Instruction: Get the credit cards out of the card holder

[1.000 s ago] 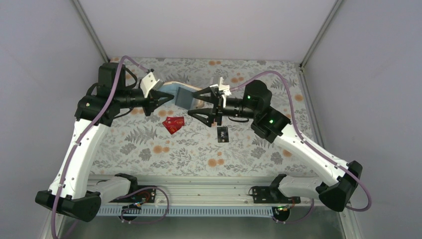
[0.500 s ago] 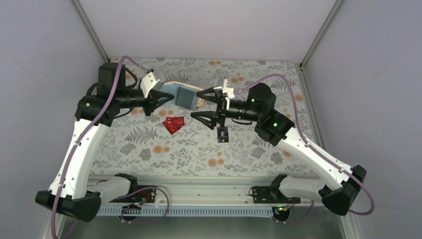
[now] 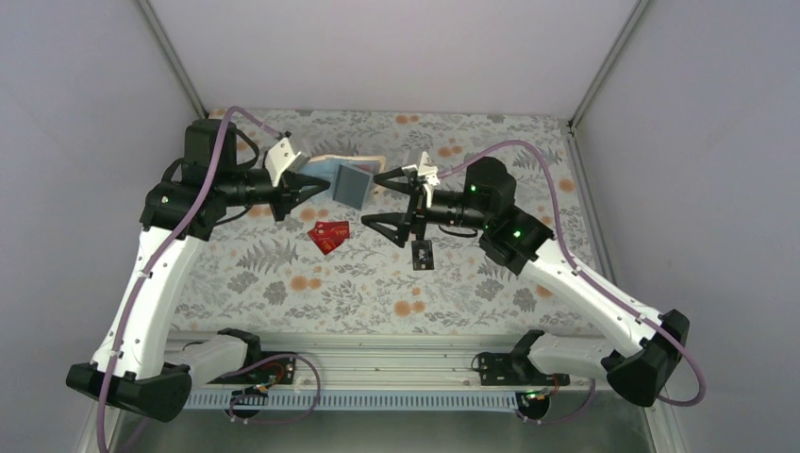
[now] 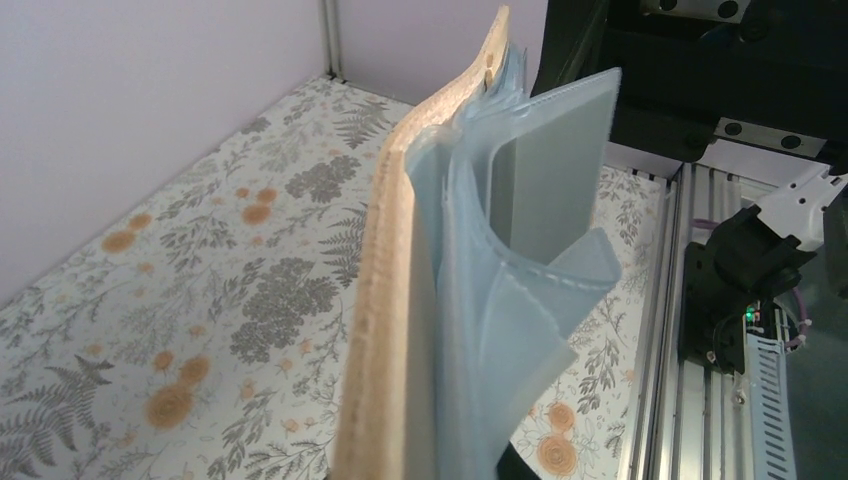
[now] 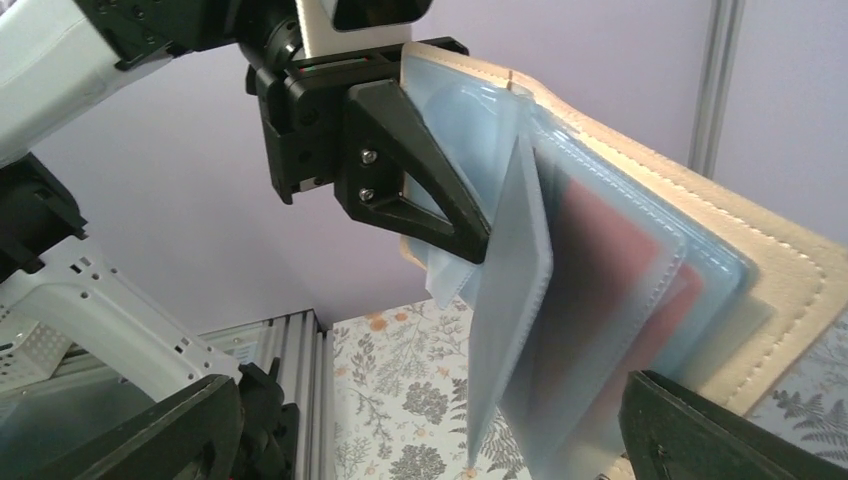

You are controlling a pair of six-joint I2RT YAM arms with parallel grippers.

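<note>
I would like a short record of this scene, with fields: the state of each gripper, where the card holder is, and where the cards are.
left gripper: shut on the card holder, holding it above the table
right gripper: open, facing the holder's free side
card holder: in the air, pockets fanned apart
cards out: red cards overlapping on the table; black card lying apart from them
cards inside: one reddish card shows behind a clear pocket

Card holder (image 3: 353, 183) (mid-air) stands right ahead of R gripper (image 3: 372, 198).
</note>
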